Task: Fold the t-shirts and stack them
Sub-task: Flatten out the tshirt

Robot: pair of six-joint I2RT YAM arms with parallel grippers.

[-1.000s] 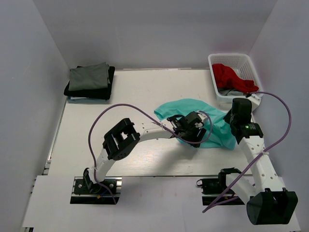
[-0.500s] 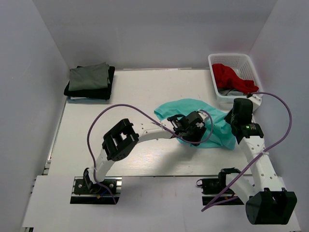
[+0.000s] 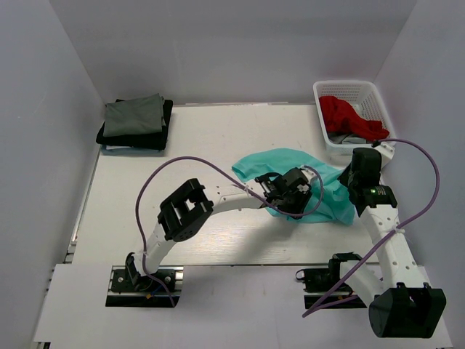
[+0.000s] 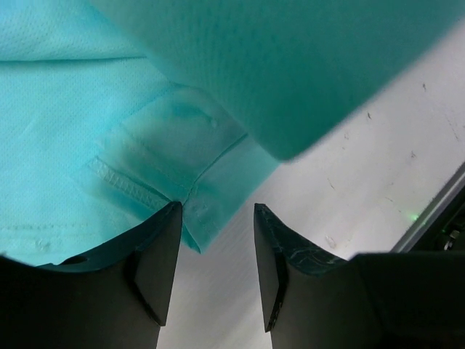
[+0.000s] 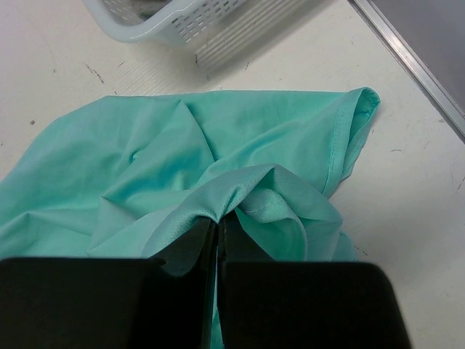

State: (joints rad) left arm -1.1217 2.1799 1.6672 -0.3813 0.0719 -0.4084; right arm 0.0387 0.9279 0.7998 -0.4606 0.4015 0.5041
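A crumpled teal t-shirt (image 3: 283,163) lies right of the table's middle. My left gripper (image 3: 294,195) is open just above the shirt's near edge; in the left wrist view (image 4: 216,218) a hemmed corner of the teal t-shirt (image 4: 211,211) lies between the spread fingers, over bare table. My right gripper (image 3: 357,178) is at the shirt's right side, shut on a raised fold of the teal t-shirt (image 5: 240,193), as the right wrist view (image 5: 219,222) shows. A folded grey-green shirt (image 3: 133,114) lies on a folded black shirt (image 3: 135,137) at the far left. A red shirt (image 3: 345,116) sits in the basket.
A white lattice basket (image 3: 361,90) stands at the far right corner and also shows in the right wrist view (image 5: 196,25). Grey walls close the table on three sides. Purple cables arc over both arms. A metal rail (image 5: 407,62) edges the table's right side.
My left gripper has edged slightly right and farther along the shirt's near edge. The right arm and the shirt have hardly moved.
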